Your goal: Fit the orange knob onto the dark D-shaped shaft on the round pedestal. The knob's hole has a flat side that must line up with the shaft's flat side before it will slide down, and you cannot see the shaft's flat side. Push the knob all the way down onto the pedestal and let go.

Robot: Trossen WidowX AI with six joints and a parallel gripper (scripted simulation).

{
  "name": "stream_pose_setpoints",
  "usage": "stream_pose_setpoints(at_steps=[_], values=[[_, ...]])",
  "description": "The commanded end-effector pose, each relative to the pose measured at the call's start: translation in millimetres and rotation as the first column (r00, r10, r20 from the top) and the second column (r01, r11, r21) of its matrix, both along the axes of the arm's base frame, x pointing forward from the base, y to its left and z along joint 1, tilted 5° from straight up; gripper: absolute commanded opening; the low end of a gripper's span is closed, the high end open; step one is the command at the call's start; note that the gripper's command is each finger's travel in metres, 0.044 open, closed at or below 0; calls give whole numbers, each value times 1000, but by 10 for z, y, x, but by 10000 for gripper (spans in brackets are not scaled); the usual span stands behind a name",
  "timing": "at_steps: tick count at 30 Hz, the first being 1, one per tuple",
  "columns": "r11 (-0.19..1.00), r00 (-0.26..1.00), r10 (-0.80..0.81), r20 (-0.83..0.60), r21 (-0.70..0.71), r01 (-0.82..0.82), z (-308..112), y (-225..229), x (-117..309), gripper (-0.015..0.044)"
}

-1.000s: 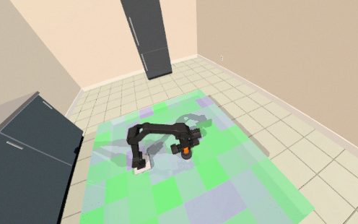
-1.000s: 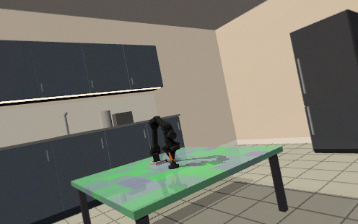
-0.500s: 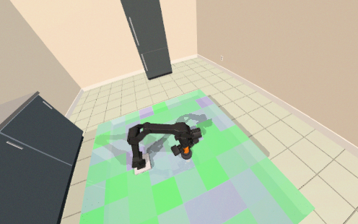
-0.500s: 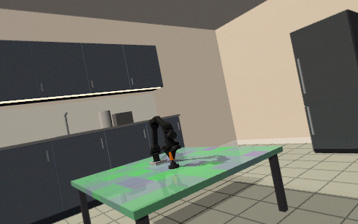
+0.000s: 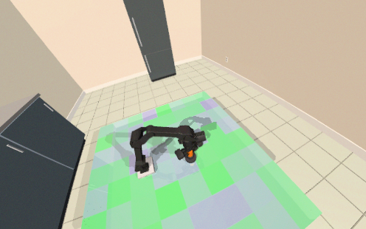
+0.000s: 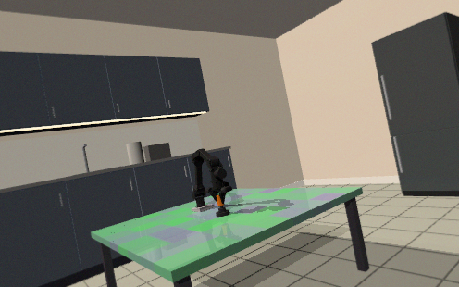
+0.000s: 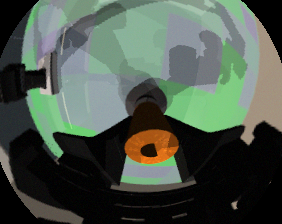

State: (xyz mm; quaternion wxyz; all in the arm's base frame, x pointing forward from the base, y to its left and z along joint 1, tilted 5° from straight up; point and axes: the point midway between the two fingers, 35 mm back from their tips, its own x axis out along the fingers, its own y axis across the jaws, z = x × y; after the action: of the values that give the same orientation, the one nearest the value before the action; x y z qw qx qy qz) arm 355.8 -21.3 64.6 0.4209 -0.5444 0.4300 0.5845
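Note:
The orange knob [image 5: 190, 154] [image 6: 220, 201] [image 7: 140, 138] is between the fingers of my gripper [image 5: 190, 150] [image 6: 219, 197] [image 7: 147, 118], which is shut on it. In the wrist view its near end faces the camera and shows a dark hole with a straight edge. The dark round pedestal [image 5: 191, 159] [image 6: 223, 213] [image 7: 133, 95] stands on the table under the knob's far end. The knob looks roughly in line with it, with its lower end at or just above it. The shaft is hidden, and I cannot tell how far the knob is over it.
The arm's pale base plate [image 5: 150, 167] [image 6: 204, 208] [image 7: 54, 74] is to the left of the pedestal in the top and exterior views. The table [image 5: 172, 196] [image 6: 151, 256] has a green and lilac patchwork top with the arm's shadow on it. Cabinets and a tall fridge stand beyond the table.

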Motion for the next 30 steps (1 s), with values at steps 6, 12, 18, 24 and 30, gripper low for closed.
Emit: stream_pose_setpoints(at_steps=[6, 12, 18, 24, 30], values=[[1000, 1000, 5, 6, -1, -5, -9, 3, 4, 0], [1000, 1000, 5, 6, -1, -5, -10, 2, 11, 0], [1000, 1000, 5, 6, -1, -5, -1, 1, 11, 0], [1000, 1000, 14, 6, 0, -14, 42, -3, 13, 0], [979, 979, 202, 12, 8, -202, 52, -5, 26, 0]])
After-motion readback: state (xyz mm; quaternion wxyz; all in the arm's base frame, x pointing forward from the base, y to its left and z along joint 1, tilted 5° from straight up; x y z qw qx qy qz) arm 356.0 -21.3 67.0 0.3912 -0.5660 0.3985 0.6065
